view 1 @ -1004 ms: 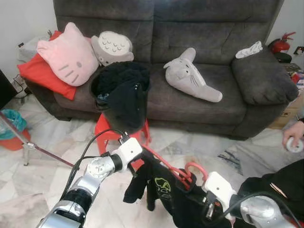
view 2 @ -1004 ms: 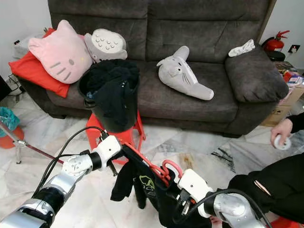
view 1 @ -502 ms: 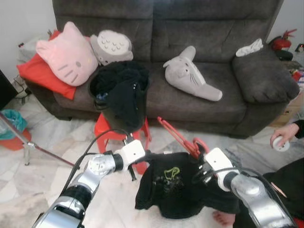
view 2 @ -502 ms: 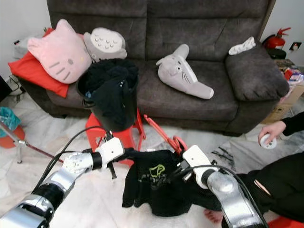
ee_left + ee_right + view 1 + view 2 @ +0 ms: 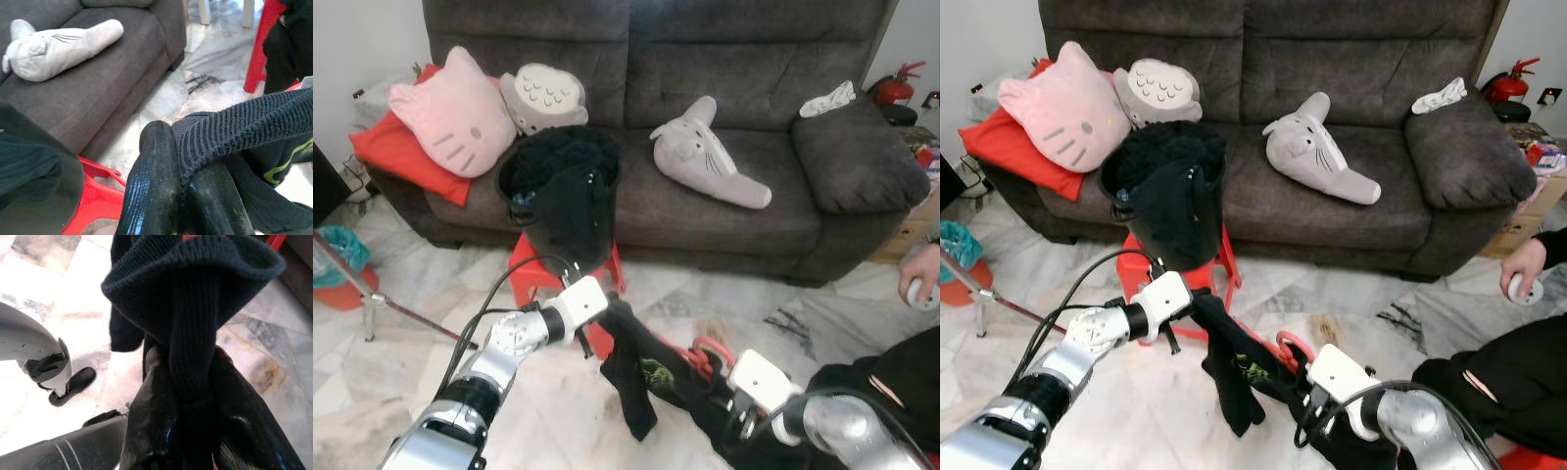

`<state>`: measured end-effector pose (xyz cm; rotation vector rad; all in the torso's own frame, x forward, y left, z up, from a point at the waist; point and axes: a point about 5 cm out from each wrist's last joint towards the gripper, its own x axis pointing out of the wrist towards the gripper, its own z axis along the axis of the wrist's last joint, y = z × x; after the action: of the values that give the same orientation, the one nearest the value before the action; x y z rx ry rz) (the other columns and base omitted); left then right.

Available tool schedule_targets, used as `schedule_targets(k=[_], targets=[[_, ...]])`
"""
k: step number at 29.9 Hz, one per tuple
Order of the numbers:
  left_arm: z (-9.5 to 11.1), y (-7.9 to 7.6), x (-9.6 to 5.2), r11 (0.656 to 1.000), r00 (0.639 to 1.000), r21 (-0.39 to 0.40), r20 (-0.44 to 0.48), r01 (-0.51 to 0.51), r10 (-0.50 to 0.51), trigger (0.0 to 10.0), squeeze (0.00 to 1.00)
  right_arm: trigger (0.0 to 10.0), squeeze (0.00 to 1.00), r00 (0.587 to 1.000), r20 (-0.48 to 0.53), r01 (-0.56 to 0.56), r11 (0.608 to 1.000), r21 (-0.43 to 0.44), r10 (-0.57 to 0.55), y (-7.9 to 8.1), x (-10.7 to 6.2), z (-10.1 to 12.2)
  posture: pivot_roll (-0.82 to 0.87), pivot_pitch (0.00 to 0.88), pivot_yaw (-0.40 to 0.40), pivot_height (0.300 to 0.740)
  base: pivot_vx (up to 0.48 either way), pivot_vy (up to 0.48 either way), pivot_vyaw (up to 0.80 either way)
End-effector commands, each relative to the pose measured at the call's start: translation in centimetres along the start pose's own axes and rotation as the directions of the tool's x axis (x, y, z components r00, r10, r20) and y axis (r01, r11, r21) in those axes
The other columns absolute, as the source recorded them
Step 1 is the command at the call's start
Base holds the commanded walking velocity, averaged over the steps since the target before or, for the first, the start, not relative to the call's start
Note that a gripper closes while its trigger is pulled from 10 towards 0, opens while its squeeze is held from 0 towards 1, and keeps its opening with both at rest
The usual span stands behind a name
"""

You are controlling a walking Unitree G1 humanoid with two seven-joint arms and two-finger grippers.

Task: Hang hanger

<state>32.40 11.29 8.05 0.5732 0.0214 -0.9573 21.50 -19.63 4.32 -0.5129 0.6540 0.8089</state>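
Note:
A black knit shirt with a green print (image 5: 644, 378) hangs bunched between my two grippers, low over the marble floor. A red hanger (image 5: 704, 353) pokes out of it, its hook just in front of my right wrist. My left gripper (image 5: 609, 311) is shut on one edge of the shirt; in the left wrist view its fingers (image 5: 152, 186) pinch the ribbed fabric (image 5: 234, 122). Lower and to the right, my right gripper (image 5: 732, 419) is shut on another fold, the fingers (image 5: 146, 421) clamping the knit (image 5: 190, 333).
A dark grey sofa (image 5: 822, 166) stands ahead with a pink cat cushion (image 5: 455, 113) and grey plush toys (image 5: 705, 157). A black bin of dark clothes (image 5: 563, 201) sits on a red stool (image 5: 524, 274). A person's hand (image 5: 922, 286) and dark-clothed leg (image 5: 891, 382) are at right. A metal stand (image 5: 362, 294) is at left.
My right gripper has dropped low and nearer, taking the hanger down with it. The shirt, spread out between both grippers half a second ago, now hangs bunched. My left gripper barely moved.

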Motion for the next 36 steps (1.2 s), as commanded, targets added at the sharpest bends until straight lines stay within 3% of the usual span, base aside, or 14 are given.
schedule_targets(k=[1, 9, 11, 12, 20, 22, 25, 29, 31, 32, 36], targets=[[-0.2, 1.4, -0.9, 0.999, 0.999, 0.044, -0.028, -0.023, 0.024, 10.0, 0.0, 10.0, 0.0, 0.997, -0.043, 0.064, 0.998, 0.007, -0.064, -0.7, -0.9, -0.6, -0.04, 0.037, 0.068, 0.74, 0.0, 0.0, 0.0], [-0.4, 0.7, -0.9, 0.997, 0.998, 0.051, -0.038, 0.049, -0.047, 10.0, 0.0, 10.0, 0.0, 0.972, -0.095, 0.217, 0.975, 0.04, -0.213, -2.5, -1.3, -1.0, -0.04, 0.04, 0.067, 0.74, 0.0, 0.0, 0.0], [-0.4, 0.7, -1.0, 0.996, 0.997, 0.059, -0.041, 0.074, -0.071, 10.0, 0.0, 10.0, 0.0, 0.939, -0.151, 0.319, 0.946, 0.054, -0.308, -4.0, -1.3, -1.9, -0.03, 0.041, 0.066, 0.74, 0.0, 0.0, 0.0], [-0.4, 0.7, -1.0, 0.996, 0.997, 0.059, -0.041, 0.074, -0.071, 10.0, 0.0, 10.0, 0.0, 0.939, -0.151, 0.319, 0.946, 0.054, -0.308, -4.0, -1.3, -1.9, -0.03, 0.041, 0.066, 0.74, 0.0, 0.0, 0.0], [0.6, 2.1, -1.3, 0.999, 0.999, 0.039, 0.04, -0.034, 0.032, 10.0, 0.0, 10.0, 0.0, 0.86, -0.21, 0.481, 0.876, 0.033, -0.464, -7.2, -1.8, -3.1, -0.03, 0.04, 0.067, 0.74, 0.0, 0.0, 0.0], [0.9, 2.9, -1.4, 0.992, 0.99, 0.027, 0.069, -0.123, 0.121, 10.0, 0.0, 10.0, 0.0, 0.901, -0.122, 0.426, 0.901, 0.08, -0.416, -6.8, -1.6, -2.1, -0.02, 0.041, 0.065, 0.74, 0.0, 0.0, 0.0], [1.0, 3.3, -1.3, 0.987, 0.984, -0.005, 0.077, -0.159, 0.159, 10.0, 0.0, 10.0, 0.0, 0.941, -0.029, 0.339, 0.937, 0.09, -0.338, -5.8, -1.4, -0.9, -0.02, 0.043, 0.066, 0.74, 0.0, 0.0, 0.0], [0.7, 2.8, -1.2, 0.993, 0.992, 0.012, 0.051, -0.117, 0.117, 10.0, 0.0, 10.0, 0.0, 0.96, -0.025, 0.279, 0.959, 0.053, -0.278, -4.9, -1.8, -1.0, -0.03, 0.044, 0.066, 0.74, 0.0, 0.0, 0.0], [0.5, 2.5, -1.1, 0.995, 0.995, 0.03, 0.031, -0.094, 0.093, 10.0, 0.0, 10.0, 0.0, 0.981, -0.008, 0.196, 0.98, 0.043, -0.196, -3.8, -2.0, -1.0, -0.03, 0.045, 0.068, 0.74, 0.0, 0.0, 0.0], [0.2, 2.4, -1.1, 0.997, 0.997, 0.036, 0.01, -0.073, 0.073, 10.0, 0.0, 10.0, 0.0, 0.995, 0.009, 0.097, 0.995, 0.01, -0.097, -2.5, -2.4, -0.9, -0.03, 0.045, 0.068, 0.74, 0.0, 0.0, 0.0], [0.0, 2.2, -1.0, 0.997, 0.998, 0.055, -0.017, -0.051, 0.052, 10.0, 0.0, 10.0, 0.0, 1.0, 0.007, -0.01, 1.0, -0.005, 0.01, -0.9, -3.0, -1.1, -0.03, 0.046, 0.07, 0.74, 0.0, 0.0, 0.0]])
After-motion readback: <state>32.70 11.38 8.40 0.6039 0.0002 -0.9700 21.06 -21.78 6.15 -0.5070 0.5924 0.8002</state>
